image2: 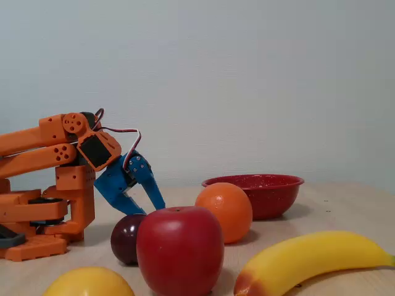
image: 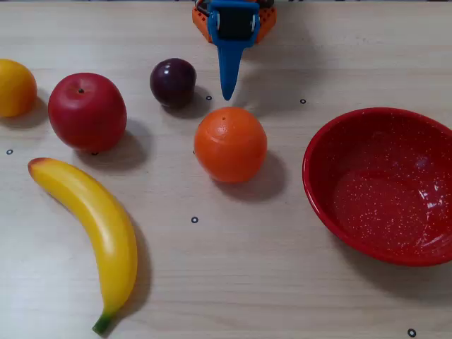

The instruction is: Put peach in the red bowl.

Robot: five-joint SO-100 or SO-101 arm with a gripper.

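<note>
The peach (image: 14, 87) is a smooth yellow-orange fruit at the far left edge of a fixed view; its top also shows at the bottom left of a fixed view (image2: 89, 282). The red bowl (image: 385, 185) with white speckles stands empty at the right, and it also shows behind the orange (image2: 259, 192). My blue gripper (image: 227, 88) hangs at the top centre, tips down, between the plum and the orange, far from the peach. From the side, my gripper (image2: 148, 208) has its jaws apart and holds nothing.
A red apple (image: 87, 111) sits right of the peach. A dark plum (image: 172, 82) lies just left of the gripper, an orange (image: 230, 144) just below it. A banana (image: 92, 226) lies at the lower left. The orange arm base (image2: 43, 209) stands at the table's back.
</note>
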